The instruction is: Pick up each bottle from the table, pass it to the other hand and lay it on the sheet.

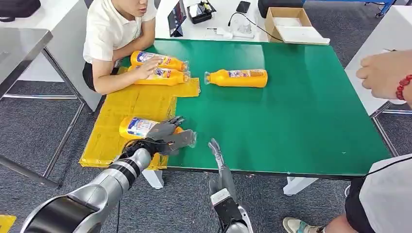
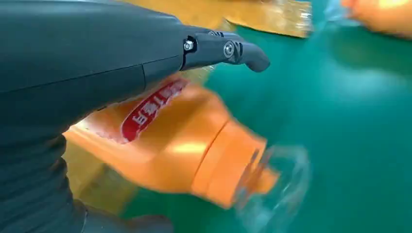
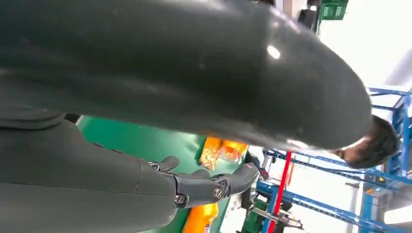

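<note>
Head view: left robot hand (image 1: 167, 137) grasps a bottle (image 1: 136, 127) over the sheet (image 1: 131, 104), lower left; two bottles (image 1: 163, 69) already laid there; one bottle (image 1: 238, 77) remains on the desk (image 1: 301, 111); right robot hand (image 1: 216, 150) released, empty.

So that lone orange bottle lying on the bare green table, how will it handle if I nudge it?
The orange bottle lies on its side and looks rounded, so it may roll. Its glossy plastic could slip in the fingers. The clear cap end is narrower, so it would likely curve rather than roll straight.

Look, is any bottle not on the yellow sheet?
Yes. One orange bottle lies alone on the bare green table. Two bottles lie on the yellow sheet, and the left hand holds another.
</note>
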Robot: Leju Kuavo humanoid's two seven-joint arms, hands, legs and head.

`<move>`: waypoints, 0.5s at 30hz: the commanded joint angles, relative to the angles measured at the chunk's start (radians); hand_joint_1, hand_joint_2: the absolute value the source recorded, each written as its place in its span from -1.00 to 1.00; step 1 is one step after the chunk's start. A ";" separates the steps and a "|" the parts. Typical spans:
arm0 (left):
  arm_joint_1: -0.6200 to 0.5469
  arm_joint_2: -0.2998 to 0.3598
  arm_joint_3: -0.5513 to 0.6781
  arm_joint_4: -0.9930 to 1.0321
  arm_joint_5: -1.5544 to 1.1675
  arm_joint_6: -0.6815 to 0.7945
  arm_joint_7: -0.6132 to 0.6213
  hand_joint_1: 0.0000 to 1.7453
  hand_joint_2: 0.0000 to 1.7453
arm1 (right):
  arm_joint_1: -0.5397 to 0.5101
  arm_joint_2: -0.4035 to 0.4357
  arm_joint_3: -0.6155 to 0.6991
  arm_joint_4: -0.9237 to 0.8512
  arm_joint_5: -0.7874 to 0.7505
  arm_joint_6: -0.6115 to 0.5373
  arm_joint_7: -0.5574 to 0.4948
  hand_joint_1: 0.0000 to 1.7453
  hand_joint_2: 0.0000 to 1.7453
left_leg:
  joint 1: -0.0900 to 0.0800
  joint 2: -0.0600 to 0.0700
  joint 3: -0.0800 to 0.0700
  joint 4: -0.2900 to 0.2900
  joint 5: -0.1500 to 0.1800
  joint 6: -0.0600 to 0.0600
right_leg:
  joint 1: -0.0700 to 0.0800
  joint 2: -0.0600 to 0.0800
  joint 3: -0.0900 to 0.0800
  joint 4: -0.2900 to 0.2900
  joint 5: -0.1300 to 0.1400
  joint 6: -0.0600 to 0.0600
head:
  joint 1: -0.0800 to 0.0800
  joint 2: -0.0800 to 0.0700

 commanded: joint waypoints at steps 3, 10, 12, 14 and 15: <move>0.062 -0.024 0.124 -0.086 0.158 -0.019 -0.113 -1.00 1.00 | -0.027 -0.032 0.041 0.064 -0.021 -0.037 0.001 -1.00 -1.00 | 0.000 0.001 0.001 -0.001 -0.001 -0.001 | 0.000 0.001 0.001 -0.001 0.000 -0.001 | 0.000 0.000; 0.102 -0.023 0.168 -0.150 0.271 -0.066 -0.170 -1.00 1.00 | -0.021 -0.041 0.047 0.058 -0.025 -0.047 0.001 -1.00 -1.00 | 0.000 0.002 0.000 -0.001 -0.001 -0.001 | 0.000 0.001 -0.001 -0.001 0.000 -0.001 | 0.000 0.000; 0.196 -0.007 0.185 -0.311 0.440 -0.142 -0.210 -1.00 1.00 | -0.007 -0.053 0.049 0.035 -0.037 -0.063 0.001 -1.00 -1.00 | 0.001 0.003 0.002 -0.001 -0.002 -0.001 | 0.001 0.002 0.001 -0.001 -0.001 -0.002 | 0.000 0.000; 0.257 0.010 0.151 -0.426 0.521 -0.138 -0.185 -1.00 1.00 | 0.000 -0.062 0.052 0.027 -0.038 -0.079 0.001 -1.00 -1.00 | 0.001 0.004 0.003 -0.002 -0.002 -0.001 | 0.001 0.003 0.001 -0.002 -0.001 -0.002 | 0.001 0.000; 0.321 0.027 0.109 -0.544 0.584 -0.090 -0.189 -1.00 1.00 | 0.007 -0.065 0.048 0.026 -0.040 -0.089 0.001 -1.00 -1.00 | 0.002 0.006 0.006 -0.001 -0.004 -0.002 | 0.002 0.005 0.004 -0.002 -0.003 -0.004 | 0.000 0.000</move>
